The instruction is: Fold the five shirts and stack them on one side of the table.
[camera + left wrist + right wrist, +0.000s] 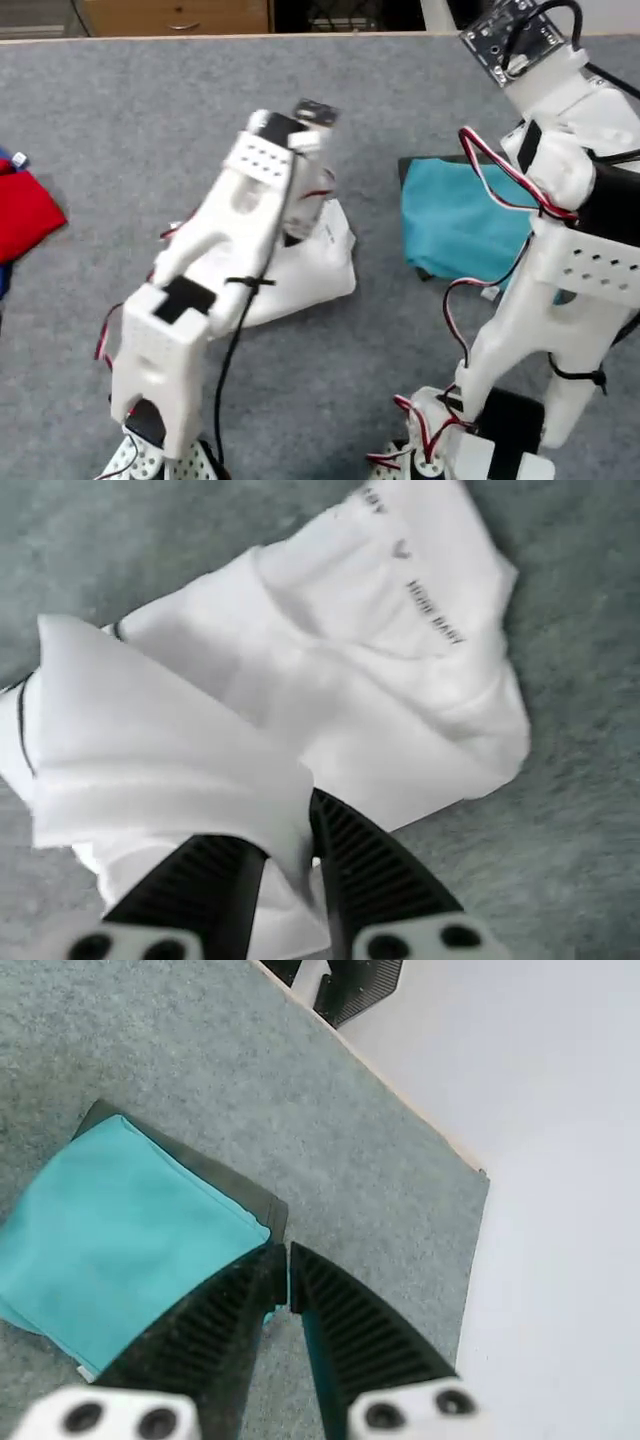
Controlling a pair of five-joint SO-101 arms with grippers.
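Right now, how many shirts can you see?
4: white shirt central, in the left pincer; teal shirt on a dark shirt; red shirt at the table edge. A blue sliver there may be a fifth.

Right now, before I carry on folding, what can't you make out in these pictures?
White shirt: high view, the left arm covers much of it.
Red shirt: cut off by the high view's left edge.
Dark shirt: high and right wrist views, the teal shirt covers all but its edge.
Part of the teal shirt: high view, behind the right arm.
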